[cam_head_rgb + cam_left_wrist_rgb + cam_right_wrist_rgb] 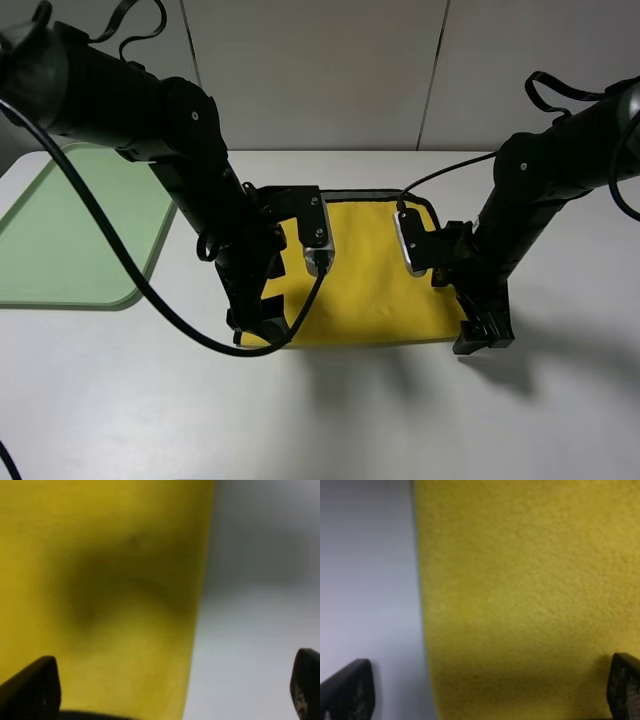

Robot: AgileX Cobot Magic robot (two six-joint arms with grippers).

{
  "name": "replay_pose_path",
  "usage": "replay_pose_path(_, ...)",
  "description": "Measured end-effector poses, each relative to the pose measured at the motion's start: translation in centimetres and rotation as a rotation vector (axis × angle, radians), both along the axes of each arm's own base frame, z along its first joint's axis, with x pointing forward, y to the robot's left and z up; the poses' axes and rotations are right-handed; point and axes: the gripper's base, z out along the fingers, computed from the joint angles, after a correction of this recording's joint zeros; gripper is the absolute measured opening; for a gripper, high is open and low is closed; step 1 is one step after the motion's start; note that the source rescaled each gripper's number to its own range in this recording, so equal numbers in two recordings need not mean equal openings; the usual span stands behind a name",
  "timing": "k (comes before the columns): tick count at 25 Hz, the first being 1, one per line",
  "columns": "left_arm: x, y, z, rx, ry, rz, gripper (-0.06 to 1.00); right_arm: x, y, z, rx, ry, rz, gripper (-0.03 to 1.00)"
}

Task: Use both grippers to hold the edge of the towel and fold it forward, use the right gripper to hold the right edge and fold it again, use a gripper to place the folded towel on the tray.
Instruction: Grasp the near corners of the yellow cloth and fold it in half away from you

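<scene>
Towel (375, 285): flat on the table (400, 420) in the middle of the scene, yellow side up and already folded double.
Edge (370, 196): the black binding shows along the towel's 12 o'clock side, with a thin grey strip beside it. The 6 o'clock side runs straight between my two grippers, and is a plain yellow fold with no binding.
Left gripper (262, 335): I am low at the towel's 7 o'clock corner with my jaws spread wide, holding nothing. The towel's 6 o'clock edge runs between my fingers, one over yellow cloth and one over table.
Right gripper (485, 338): I am low at the 5 o'clock corner, jaws wide, nothing held. One finger is over cloth, the other over table.
Contact: the left gripper's tips are clear of the cloth; I cannot tell whether the right gripper's tips touch it.
Tray (80, 230): at 9 to 10 o'clock from the towel, apart from it. My left arm stands between the two.
Room: open table at 6 o'clock and at 3 o'clock past my right arm. At 12 o'clock there is a narrow band of table, then the wall.
</scene>
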Motion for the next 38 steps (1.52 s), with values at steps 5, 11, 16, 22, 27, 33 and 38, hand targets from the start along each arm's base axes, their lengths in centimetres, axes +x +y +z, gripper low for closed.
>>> replay_pose_path(5, -0.6, -0.9, -1.6, 0.024, 0.022, -0.066, 0.91, 0.0, 0.0, 0.0, 0.002, -0.001, -0.003, 1.00)
replay_pose_path(11, -0.6, -0.9, -3.3, 0.058, 0.053, -0.080, 0.91, 0.0, 0.0, 0.0, 0.005, 0.001, -0.007, 1.00)
replay_pose_path(16, -0.7, -0.9, -4.5, 0.080, 0.078, -0.083, 0.91, -0.7, -0.2, -0.5, -0.005, 0.022, 0.013, 1.00)
replay_pose_path(22, -0.6, -0.9, -5.0, 0.087, 0.078, -0.084, 0.90, -2.4, -1.0, -1.6, -0.017, 0.015, 0.060, 1.00)
replay_pose_path(27, -0.5, -0.9, -5.0, 0.088, 0.072, -0.089, 0.90, -2.7, -1.1, -1.6, -0.013, 0.015, 0.053, 1.00)
replay_pose_path(33, -1.1, -0.2, -5.7, 0.105, 0.070, -0.088, 0.89, -2.7, -1.1, -1.6, -0.010, 0.016, 0.048, 1.00)
replay_pose_path(38, -1.7, 0.4, -6.2, 0.100, 0.013, -0.083, 0.82, -2.7, -1.1, -1.6, -0.004, 0.017, 0.042, 1.00)
